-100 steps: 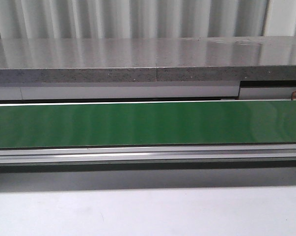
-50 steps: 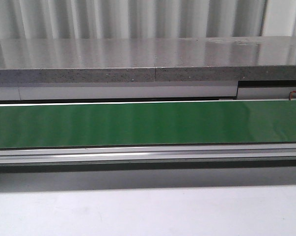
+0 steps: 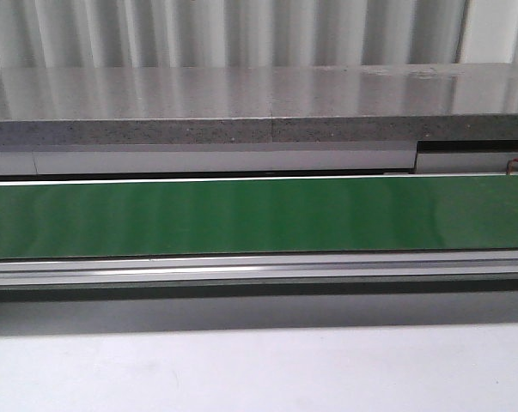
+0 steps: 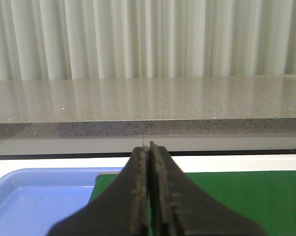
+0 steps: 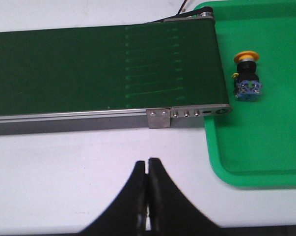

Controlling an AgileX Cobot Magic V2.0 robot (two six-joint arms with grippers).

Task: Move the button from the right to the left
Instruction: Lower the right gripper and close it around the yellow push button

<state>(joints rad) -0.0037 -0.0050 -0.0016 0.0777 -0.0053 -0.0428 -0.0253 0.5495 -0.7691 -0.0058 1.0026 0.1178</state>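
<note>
The button (image 5: 247,77), blue body with an orange cap, stands upright in a green tray (image 5: 265,147) beside the end of the green conveyor belt (image 5: 98,69). My right gripper (image 5: 147,162) is shut and empty over the white table, short of the belt and well apart from the button. My left gripper (image 4: 148,148) is shut and empty, held above the other end of the belt (image 4: 236,196) next to a blue tray (image 4: 40,201). Neither gripper nor the button shows in the front view, only the belt (image 3: 259,215).
A grey speckled counter (image 3: 241,103) runs behind the belt, with a pale ribbed wall (image 3: 241,30) beyond it. The belt's metal side rail (image 5: 162,117) faces my right gripper. White table surface (image 5: 64,167) lies in front of the belt.
</note>
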